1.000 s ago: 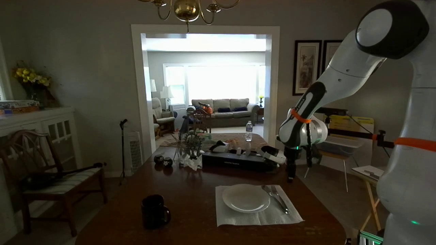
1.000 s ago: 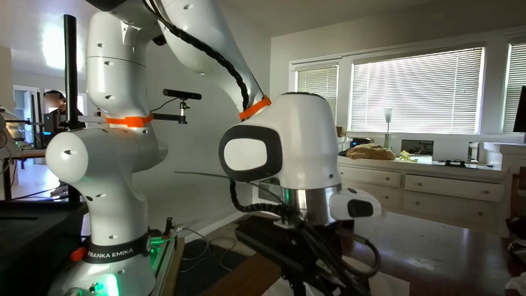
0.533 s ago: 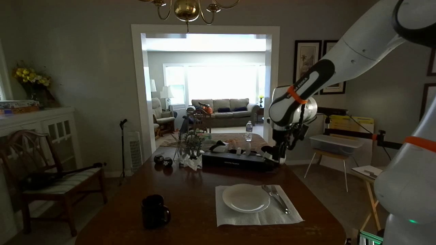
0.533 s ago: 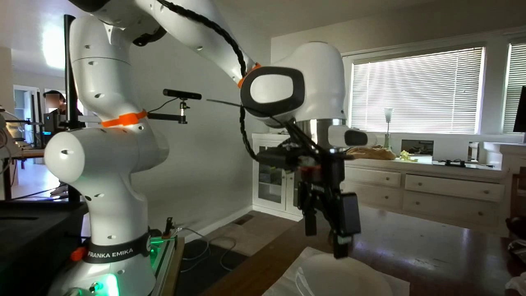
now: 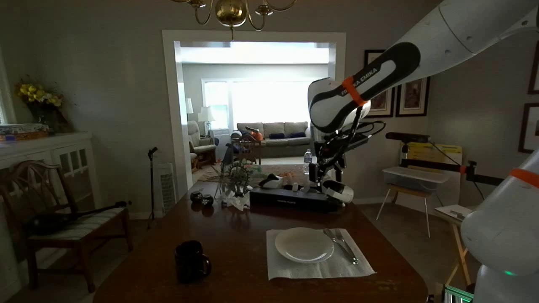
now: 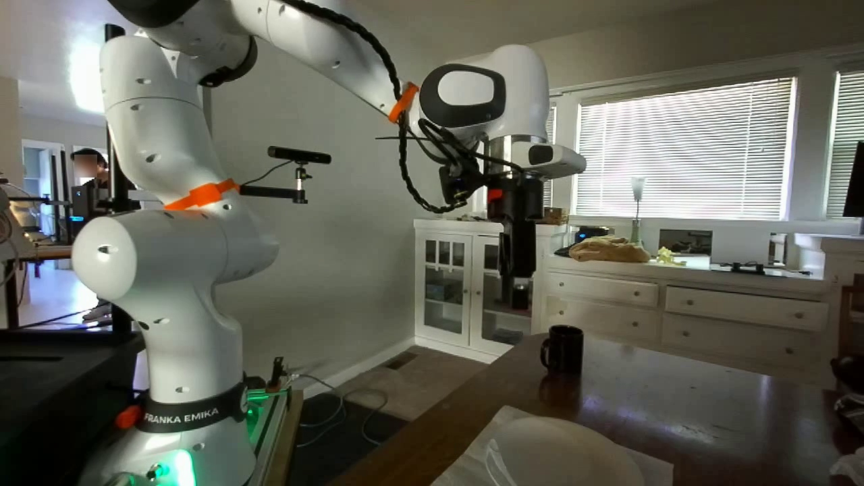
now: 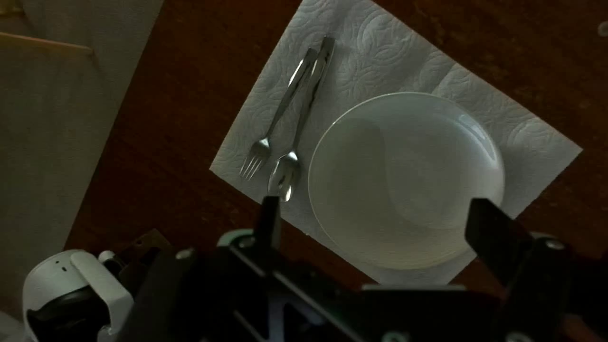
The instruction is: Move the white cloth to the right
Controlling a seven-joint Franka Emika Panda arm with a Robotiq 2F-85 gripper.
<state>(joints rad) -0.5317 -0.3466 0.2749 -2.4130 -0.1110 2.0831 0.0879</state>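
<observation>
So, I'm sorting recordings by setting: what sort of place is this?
Probably a home dining room: a glossy brown wooden table, a round-bodied brass chandelier overhead, and a long beige upholstered sofa beyond.

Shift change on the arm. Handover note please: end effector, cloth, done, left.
End effector: open, empty, raised above the table.
White cloth: on the table, under the plate, fork and spoon; right of the dark mug in an exterior view.
Done: no grip on it; whether it has already been shifted, I can't tell.
Left: if unshifted, take a bare edge and slide it right, probably slowly, as everything on it would likely ride along.
</observation>
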